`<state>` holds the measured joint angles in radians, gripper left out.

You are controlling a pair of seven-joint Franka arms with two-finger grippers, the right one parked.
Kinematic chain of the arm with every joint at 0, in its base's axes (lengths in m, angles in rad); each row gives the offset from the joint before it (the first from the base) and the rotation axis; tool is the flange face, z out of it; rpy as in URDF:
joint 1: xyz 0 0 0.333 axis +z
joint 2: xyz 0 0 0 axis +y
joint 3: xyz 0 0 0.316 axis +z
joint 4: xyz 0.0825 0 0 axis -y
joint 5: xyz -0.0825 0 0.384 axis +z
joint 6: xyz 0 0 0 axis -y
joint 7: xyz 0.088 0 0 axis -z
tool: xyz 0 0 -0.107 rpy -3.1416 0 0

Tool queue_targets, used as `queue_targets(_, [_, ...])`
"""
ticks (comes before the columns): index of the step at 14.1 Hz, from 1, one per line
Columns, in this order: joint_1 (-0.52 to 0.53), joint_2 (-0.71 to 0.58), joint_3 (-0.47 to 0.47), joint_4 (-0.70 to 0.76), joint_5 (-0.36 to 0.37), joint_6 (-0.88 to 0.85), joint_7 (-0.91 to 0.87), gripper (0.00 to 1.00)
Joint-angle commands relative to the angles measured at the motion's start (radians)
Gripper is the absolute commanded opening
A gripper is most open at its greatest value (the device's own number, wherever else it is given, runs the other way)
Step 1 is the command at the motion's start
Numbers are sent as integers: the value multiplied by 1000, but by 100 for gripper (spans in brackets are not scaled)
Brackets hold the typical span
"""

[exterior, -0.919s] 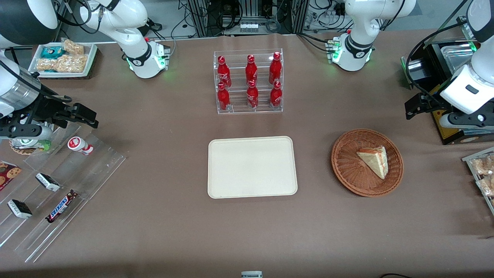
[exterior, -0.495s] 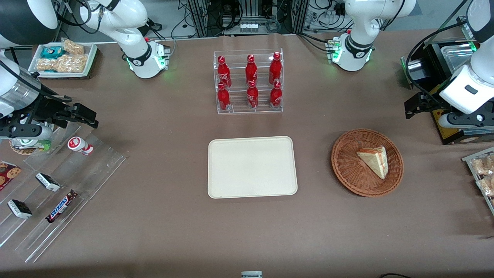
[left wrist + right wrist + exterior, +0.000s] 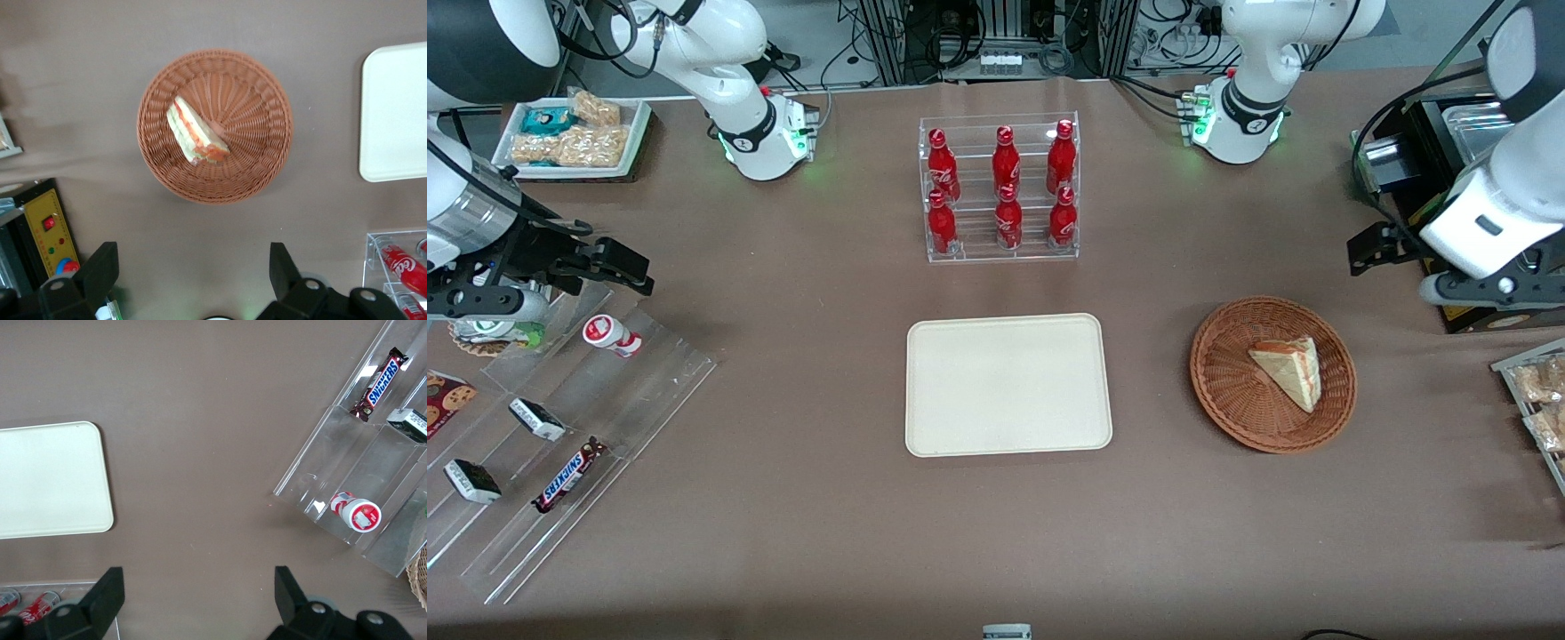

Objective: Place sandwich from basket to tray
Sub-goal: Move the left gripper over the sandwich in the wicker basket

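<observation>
Gripper (image 3: 193, 277) of the left arm hangs in the air above the brown counter (image 3: 800, 524), toward the working arm's end, a little farther from the front camera than the basket (image 3: 1232, 391); its two black fingers (image 3: 100, 270) stand wide apart and hold nothing. The basket is a round shallow bowl of reddish-brown wicker, and its weave runs out from the middle like rays. In the basket lies the sandwich (image 3: 1288, 372), a small triangular wedge of pale tan bread. It lies on the side of the bowl toward the working arm, with one flat bread face turned up. In the left wrist view the sandwich (image 3: 195, 131) shows its cut edge, where thin layers of green, orange and red filling are seen between the bread slices, and the red is strongest at one corner. The gripper does not touch the sandwich or the basket. The tray (image 3: 960, 427) is cream-beige, flat and rectangular, with rounded corners and a low rim, and it lies beside the basket, toward the parked arm's end, with bare counter between the two. A clear rack (image 3: 969, 253) with red bottles (image 3: 1007, 160) stands farther from the front camera than the tray.
</observation>
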<state>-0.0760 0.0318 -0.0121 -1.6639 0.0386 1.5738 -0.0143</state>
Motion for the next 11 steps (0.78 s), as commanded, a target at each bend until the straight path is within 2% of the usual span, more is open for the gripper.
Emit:
queue_targets(1, [-1, 5, 3, -109, 15, 107, 2, 100])
queue_targets(8, [5, 19, 14, -462, 18, 567, -64, 100])
queue_targets(11, [25, 33, 17, -510, 18, 657, -172, 100])
